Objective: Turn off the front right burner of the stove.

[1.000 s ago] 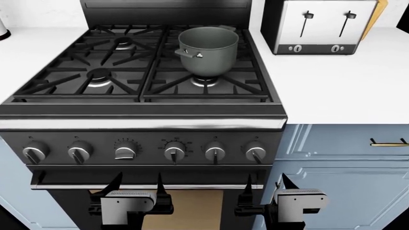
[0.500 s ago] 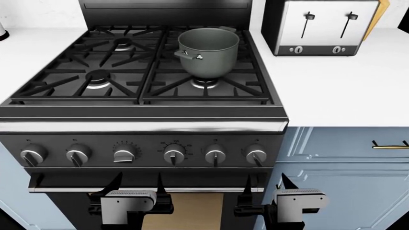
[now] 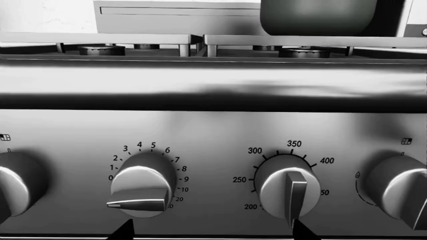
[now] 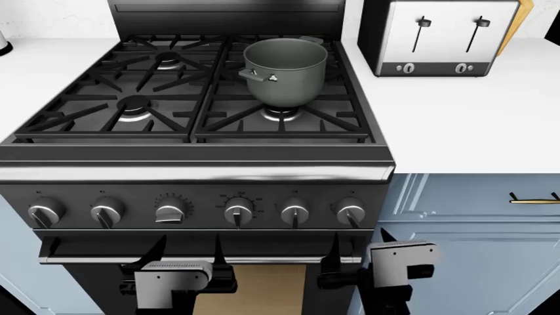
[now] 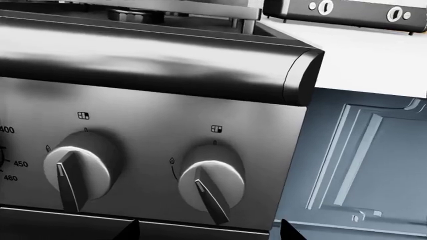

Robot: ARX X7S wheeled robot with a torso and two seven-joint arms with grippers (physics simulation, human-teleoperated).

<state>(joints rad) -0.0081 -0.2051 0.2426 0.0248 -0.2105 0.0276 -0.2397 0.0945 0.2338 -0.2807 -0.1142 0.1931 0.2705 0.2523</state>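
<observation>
The black stove [image 4: 193,172] fills the head view. Its front right burner [image 4: 280,115] sits under the grate prongs, partly hidden by the grey pot [image 4: 284,69], and also shows in the right wrist view [image 5: 137,15]. Six silver knobs line the front panel. My right gripper [image 4: 359,248] is open and empty, just below the rightmost knob [image 4: 350,212]. In the right wrist view that knob [image 5: 212,177] is right above the gap of the right gripper [image 5: 208,232]. My left gripper [image 4: 188,252] is open and empty below the timer knob [image 3: 142,182] and oven dial [image 3: 288,187].
A silver-and-black toaster [image 4: 437,36] stands on the white counter [image 4: 473,118] to the stove's right. Blue cabinet doors [image 4: 473,223] with a brass handle [image 4: 534,197] are beside my right gripper. The oven door bar [image 4: 88,256] runs under the knobs.
My right gripper has risen and shifted a little left, closer under the rightmost knob. The head view rose slightly at first. The left gripper has not moved.
</observation>
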